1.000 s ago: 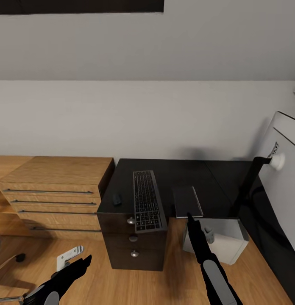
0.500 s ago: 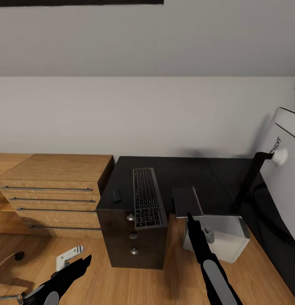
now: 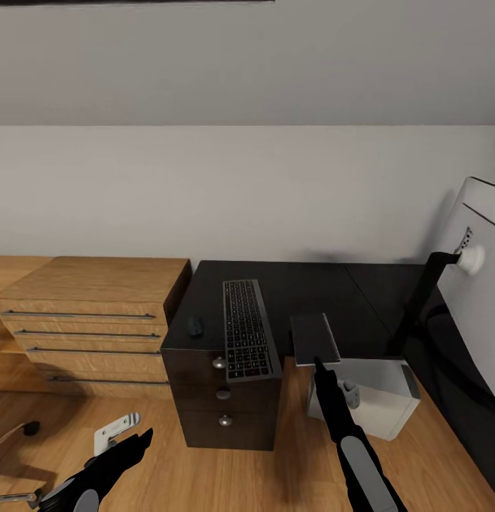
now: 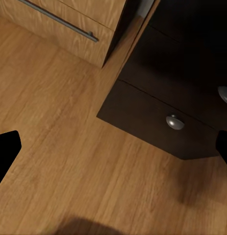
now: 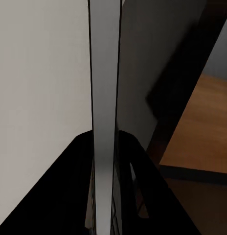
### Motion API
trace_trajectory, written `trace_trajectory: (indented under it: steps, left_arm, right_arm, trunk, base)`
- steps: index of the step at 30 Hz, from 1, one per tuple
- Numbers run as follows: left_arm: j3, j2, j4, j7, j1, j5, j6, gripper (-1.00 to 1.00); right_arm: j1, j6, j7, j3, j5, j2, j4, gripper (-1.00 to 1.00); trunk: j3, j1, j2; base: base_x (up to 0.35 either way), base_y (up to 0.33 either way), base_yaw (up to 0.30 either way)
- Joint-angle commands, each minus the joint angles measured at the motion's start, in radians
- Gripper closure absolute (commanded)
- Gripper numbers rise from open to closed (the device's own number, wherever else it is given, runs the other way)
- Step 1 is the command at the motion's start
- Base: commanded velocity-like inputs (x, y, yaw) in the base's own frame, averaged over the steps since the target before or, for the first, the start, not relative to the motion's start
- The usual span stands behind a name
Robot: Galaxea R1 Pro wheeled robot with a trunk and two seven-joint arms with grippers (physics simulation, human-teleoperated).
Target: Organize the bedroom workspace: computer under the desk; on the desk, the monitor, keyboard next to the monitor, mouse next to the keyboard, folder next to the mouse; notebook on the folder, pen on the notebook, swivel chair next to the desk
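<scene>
**Over the desk edge, a claw held the notebook**

At the front edge of the desk (image 3: 304,291), the right claw (image 3: 318,364) was clamped on the dark notebook (image 3: 313,338). The notebook stuck out ahead of the claw, over the black top. The keyboard (image 3: 244,329) lay on the claw's left, with the mouse (image 3: 195,326) further left. The grey computer (image 3: 375,398) stood just right of it. The left claw (image 3: 137,442) hung low over the floor (image 3: 226,476), fingers apart.

I hold the thin dark grey notebook (image 3: 315,339) flat by its near edge between my right fingers (image 5: 74,186), above the desk's (image 3: 304,284) black top. The keyboard (image 3: 245,329) lies lengthwise over the drawer unit, the small black mouse (image 3: 195,326) just beside it. The pale computer (image 3: 379,395) stands on the floor under the desk. The monitor (image 3: 475,284) shows its grey back at the desk's right end.
</scene>
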Motion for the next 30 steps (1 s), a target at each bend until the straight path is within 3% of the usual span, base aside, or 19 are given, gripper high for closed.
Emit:
trace_trajectory:
  steps: [1,30]
  left_arm:
    - [0.001,0.000,-0.001,0.008,0.000,0.011,0.003,-1.00]
    - [0.004,0.001,0.003,0.007,0.000,0.010,0.003,-1.00]
  right_arm:
    - [-0.001,-0.004,0.010,0.002,-0.013,0.000,0.001,1.00]
    - [-0.001,-0.004,0.009,0.002,-0.012,0.000,0.000,1.00]
  trunk:
    - [-0.001,0.000,0.000]
    - [-0.001,0.000,0.000]
  base:
    - [0.000,0.000,0.000]
    - [0.045,0.000,0.000]
